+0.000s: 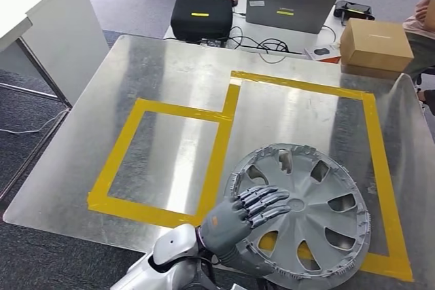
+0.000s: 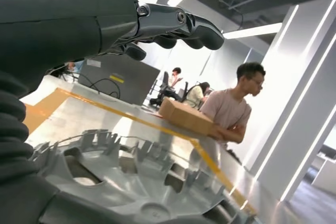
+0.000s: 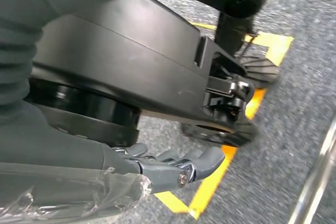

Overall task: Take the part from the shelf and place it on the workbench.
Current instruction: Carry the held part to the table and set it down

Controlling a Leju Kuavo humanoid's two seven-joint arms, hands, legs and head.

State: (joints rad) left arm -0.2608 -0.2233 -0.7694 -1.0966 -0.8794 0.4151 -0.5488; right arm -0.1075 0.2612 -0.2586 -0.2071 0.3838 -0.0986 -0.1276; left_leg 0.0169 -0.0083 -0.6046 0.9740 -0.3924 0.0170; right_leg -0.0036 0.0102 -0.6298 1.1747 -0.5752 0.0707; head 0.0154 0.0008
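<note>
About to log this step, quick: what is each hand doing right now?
Left hand: open, fingers straight above the hubcap, holding nothing.
Right hand: empty, fingers extended, hanging above the floor.

The left arm (image 1: 164, 252) has smooth silver shells, rounded like moulded casings, with dark gaps between the sections; at the wrist sits a grey ribbed cover (image 2: 13, 124), soft-looking and black-grey in the left wrist view; the left hand (image 1: 241, 215) has a mid-grey palm block and darker metallic fingers (image 1: 266, 202) with a faint blue sheen; a small round screw head (image 2: 181, 17) marks a finger link; the right hand (image 3: 174, 169) shows the same dark grey fingers (image 3: 206, 161), a bright pivot screw (image 3: 182, 179), and what may be clear plastic film (image 3: 79, 195) wrapped over the base of its fingers, though the blur makes that uncertain.
</note>
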